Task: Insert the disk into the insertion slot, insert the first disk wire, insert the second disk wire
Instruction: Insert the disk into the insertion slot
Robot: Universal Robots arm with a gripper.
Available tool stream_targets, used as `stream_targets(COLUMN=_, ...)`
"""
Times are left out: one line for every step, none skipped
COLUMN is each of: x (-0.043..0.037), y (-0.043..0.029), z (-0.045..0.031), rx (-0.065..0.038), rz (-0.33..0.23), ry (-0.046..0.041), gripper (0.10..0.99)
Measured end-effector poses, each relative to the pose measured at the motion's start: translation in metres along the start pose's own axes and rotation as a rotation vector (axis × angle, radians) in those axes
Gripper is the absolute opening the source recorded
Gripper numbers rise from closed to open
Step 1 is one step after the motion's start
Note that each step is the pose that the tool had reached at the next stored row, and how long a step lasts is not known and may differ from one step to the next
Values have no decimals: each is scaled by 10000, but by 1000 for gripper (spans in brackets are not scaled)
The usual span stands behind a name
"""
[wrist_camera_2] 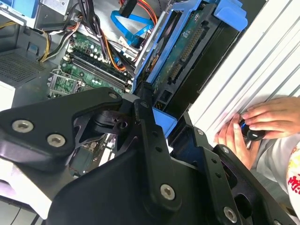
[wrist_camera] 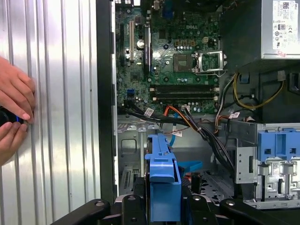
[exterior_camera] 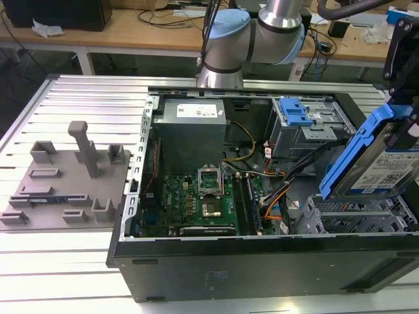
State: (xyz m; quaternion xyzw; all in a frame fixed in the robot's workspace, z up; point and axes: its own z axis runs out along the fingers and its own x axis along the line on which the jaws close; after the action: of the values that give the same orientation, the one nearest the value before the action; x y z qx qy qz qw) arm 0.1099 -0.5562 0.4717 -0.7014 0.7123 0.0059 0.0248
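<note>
The disk (exterior_camera: 386,163), a silver drive with a white label in a bright blue carrier, hangs tilted over the near right corner of the open computer case. My gripper (exterior_camera: 400,118) is shut on it from above. In the second wrist view the disk (wrist_camera_2: 183,51) shows its green circuit board, and black fingers (wrist_camera_2: 146,123) clamp the blue frame. In the first wrist view the disk (wrist_camera: 161,180) is edge-on in the gripper (wrist_camera: 164,206). The insertion slot (exterior_camera: 353,216), a grey perforated cage, lies just under the disk. Orange and blue disk wires (exterior_camera: 272,203) lie loose beside the cage.
A grey metal box with a blue latch (exterior_camera: 304,121) sits behind the cage. The motherboard (exterior_camera: 196,199) and power supply (exterior_camera: 193,121) fill the case's left. A person's hands (wrist_camera: 11,112) rest on the ribbed table (exterior_camera: 78,261). A grey fixture plate (exterior_camera: 65,183) lies at the exterior view's left.
</note>
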Motion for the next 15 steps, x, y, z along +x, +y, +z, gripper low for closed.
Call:
stream_targets(x=0, y=0, z=9, rx=0, rz=0, ry=0, gripper=365)
stream_targets(x=1, y=0, z=22, rx=0, rz=0, ry=0, gripper=365)
stream_targets(x=2, y=1, z=34, rx=0, rz=0, ry=-1, gripper=365)
stream_targets(x=2, y=1, z=42, rx=0, rz=0, ry=0, gripper=365)
stream_targets(x=2, y=1, z=48, rx=0, rz=0, ry=-1, gripper=365)
stream_targets(x=3, y=1, z=60, rx=0, rz=0, ry=0, gripper=365)
stream_targets(x=3, y=2, z=73, rx=0, rz=1, ry=-1, gripper=365)
stream_targets(x=4, y=2, z=82, rx=0, rz=0, ry=-1, gripper=365)
stream_targets(x=4, y=2, z=90, rx=0, rz=0, ry=-1, gripper=365)
stream_targets(x=4, y=2, z=95, rx=0, rz=0, ry=0, gripper=365)
stream_targets(x=4, y=3, z=101, rx=0, rz=0, ry=0, gripper=365)
stream_targets(x=5, y=3, z=107, rx=0, rz=0, ry=-1, gripper=365)
stream_targets(x=5, y=3, z=117, rx=0, rz=0, ry=-1, gripper=365)
stream_targets(x=5, y=3, z=123, rx=0, rz=0, ry=-1, gripper=365)
stream_targets(x=6, y=3, z=131, rx=0, rz=0, ry=0, gripper=365)
